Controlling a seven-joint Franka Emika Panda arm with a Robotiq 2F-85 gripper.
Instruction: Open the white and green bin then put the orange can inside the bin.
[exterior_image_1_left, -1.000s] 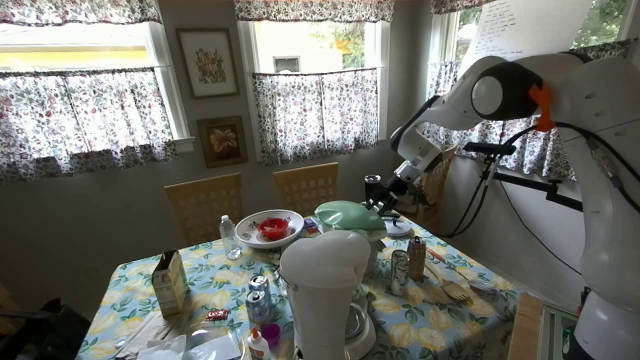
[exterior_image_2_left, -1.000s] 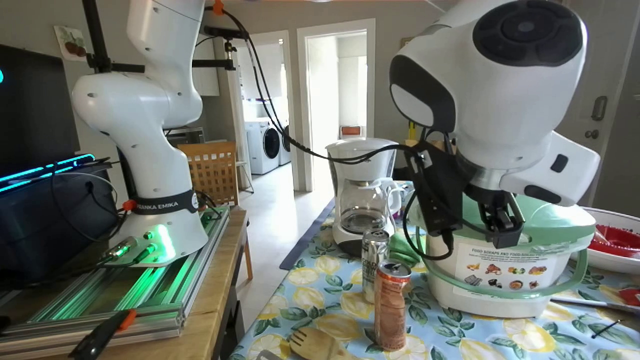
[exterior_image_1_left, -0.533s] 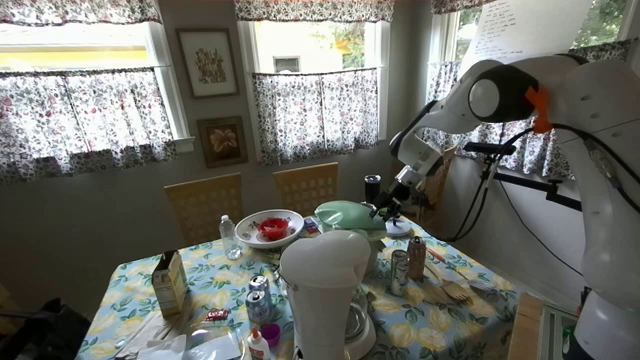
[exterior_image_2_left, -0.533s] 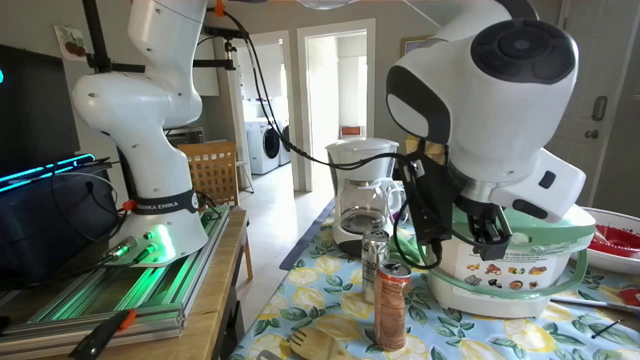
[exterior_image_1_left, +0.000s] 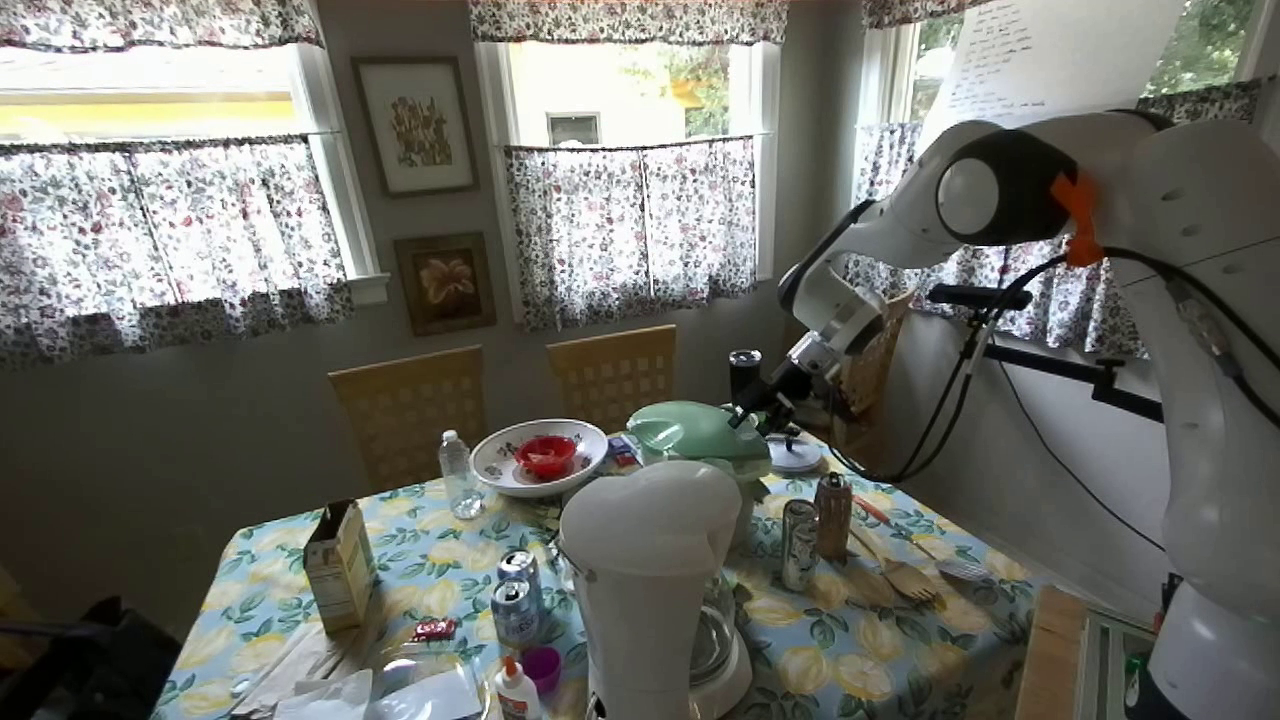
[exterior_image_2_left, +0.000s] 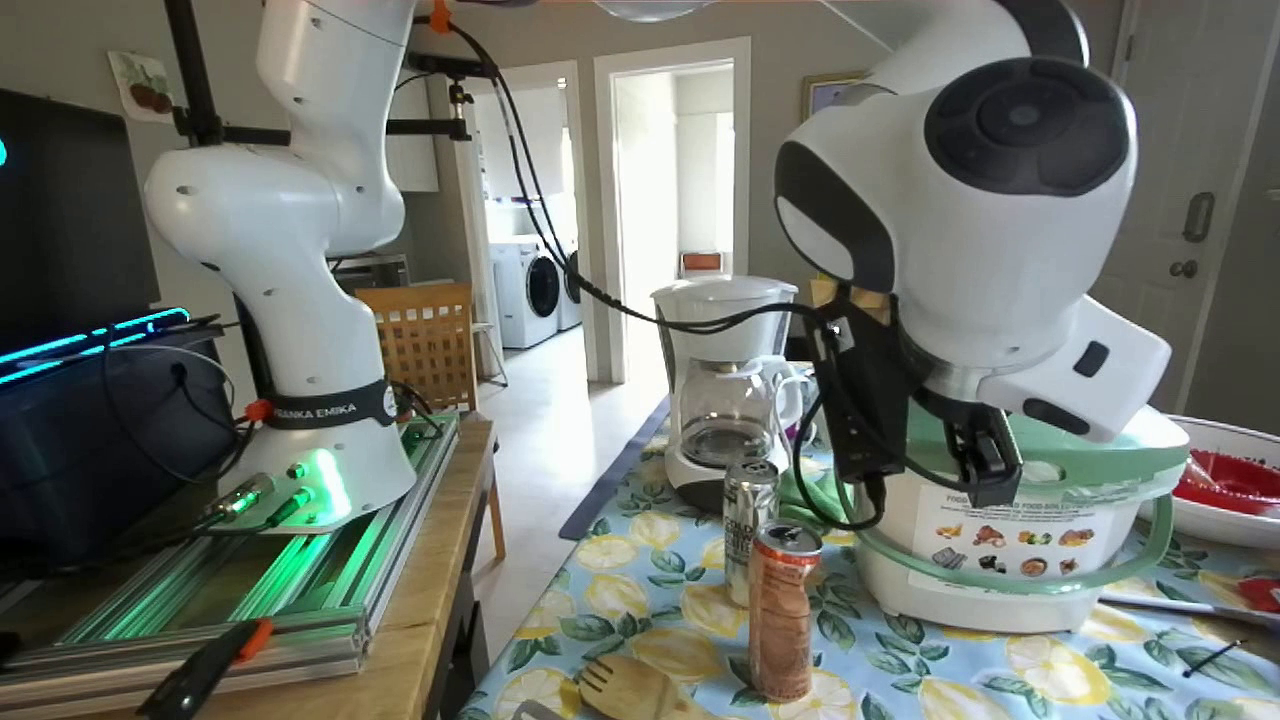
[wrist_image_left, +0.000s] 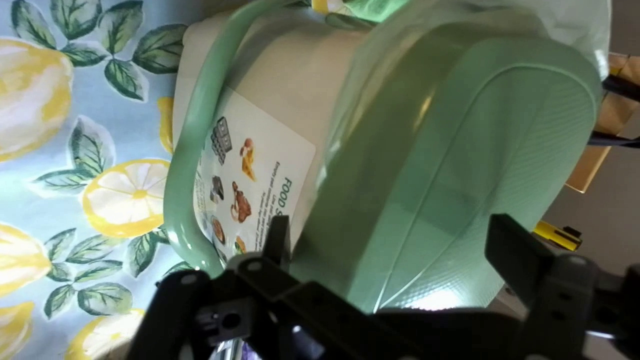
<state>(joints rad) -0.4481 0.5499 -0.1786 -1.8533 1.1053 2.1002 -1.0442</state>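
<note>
The white and green bin (exterior_image_2_left: 990, 590) stands on the table with its pale green lid (exterior_image_1_left: 685, 430) down; it also shows in the wrist view (wrist_image_left: 465, 165). A clear plastic liner sticks out around the rim. My gripper (exterior_image_2_left: 990, 485) is open and empty at the lid's front edge, and shows in the wrist view too (wrist_image_left: 390, 230). There, one finger overlaps the lid's lower edge near the label and the other lies over the lid top. Contact is hard to tell. The orange can (exterior_image_2_left: 783, 620) stands upright on the table, also visible in an exterior view (exterior_image_1_left: 834, 518); it is outside the wrist view.
A silver can (exterior_image_2_left: 750, 530) stands beside the orange can. A white coffee maker (exterior_image_1_left: 650, 590) stands close to the bin. A white bowl (exterior_image_1_left: 495, 465) with a red bowl inside is behind it. A wooden fork (exterior_image_2_left: 630, 685) lies near the cans. A black tumbler (exterior_image_1_left: 744, 375) stands at the back.
My gripper first dropped and drew back from the lid, then moved back toward the lid's front edge. The bin has shifted very slightly away from the gripper. The cans have not moved.
</note>
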